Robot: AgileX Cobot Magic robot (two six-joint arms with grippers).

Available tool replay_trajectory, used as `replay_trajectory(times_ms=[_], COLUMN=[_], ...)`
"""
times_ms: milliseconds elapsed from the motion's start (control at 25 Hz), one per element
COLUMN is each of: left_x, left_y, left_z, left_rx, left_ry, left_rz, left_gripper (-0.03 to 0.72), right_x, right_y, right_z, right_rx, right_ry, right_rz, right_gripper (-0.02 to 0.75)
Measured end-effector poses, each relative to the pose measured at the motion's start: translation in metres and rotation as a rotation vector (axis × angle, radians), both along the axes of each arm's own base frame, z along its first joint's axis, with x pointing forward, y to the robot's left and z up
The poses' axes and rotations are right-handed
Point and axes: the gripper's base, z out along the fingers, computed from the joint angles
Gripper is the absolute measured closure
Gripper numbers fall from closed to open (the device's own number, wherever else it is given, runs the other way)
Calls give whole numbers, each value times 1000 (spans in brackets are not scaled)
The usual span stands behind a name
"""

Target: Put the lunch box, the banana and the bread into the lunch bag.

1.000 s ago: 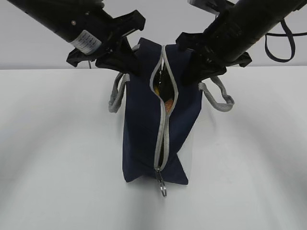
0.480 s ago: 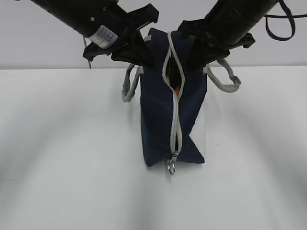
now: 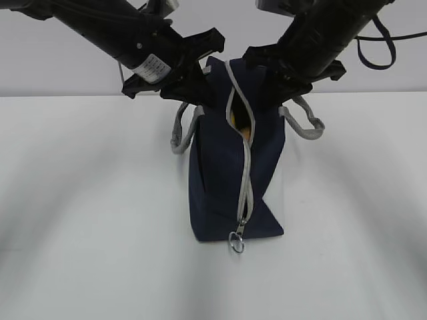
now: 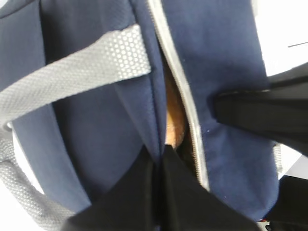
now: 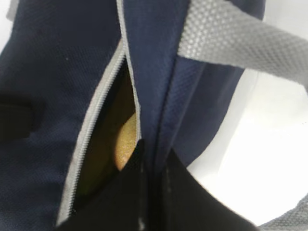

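Observation:
The navy lunch bag is held upright on end between both grippers, its grey zipper facing the exterior camera and the ring pull at its lower end. My left gripper is shut on the bag's fabric left of the zipper opening, as the left wrist view shows. My right gripper is shut on the fabric right of it, seen in the right wrist view. Through the gap I see the golden-brown bread and some yellow banana. The lunch box is hidden.
The bag's grey webbing handles hang out on each side, one on the left and one on the right. The white table lies all around the bag. A black strap hangs by the right arm.
Both grippers carried the bag to the right, then lowered it slightly. The zipper gap looks narrower than a second ago. Both grips stayed shut on the fabric.

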Motion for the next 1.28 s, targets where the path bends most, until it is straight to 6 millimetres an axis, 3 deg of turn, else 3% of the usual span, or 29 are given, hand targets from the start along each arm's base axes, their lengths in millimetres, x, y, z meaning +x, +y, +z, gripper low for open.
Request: replay_trajectory(times_ms=[160, 240, 400, 480, 560, 840, 1000, 1280], left_x=[0, 0, 0, -1, -4, -22, -34, -69], left_y=[0, 0, 0, 0, 1, 12, 20, 36], left_z=[0, 0, 0, -1, 2, 41, 60, 60], left_rx=[0, 0, 1, 5, 10, 36, 57, 76], left_ry=[-1, -2, -2, 9, 8, -125, -184, -214], left_rz=[0, 0, -4, -11, -32, -106, -130, -165], left_gripper=[683, 649, 403, 267, 209, 203, 216, 221], right_x=[2, 2, 1, -2, -5, -32, -59, -121], right_y=[1, 1, 2, 1, 1, -6, -14, -31], right_z=[-5, -5, -5, -2, 6, 45, 50, 23], right_rx=[-4, -3, 12, 12, 16, 48, 58, 64], right_ry=[18, 21, 35, 39, 22, -51, -80, -197], right_rz=[3, 3, 2, 7, 8, 12, -8, 43], right_gripper=[715, 616, 383, 333, 316, 308, 307, 306])
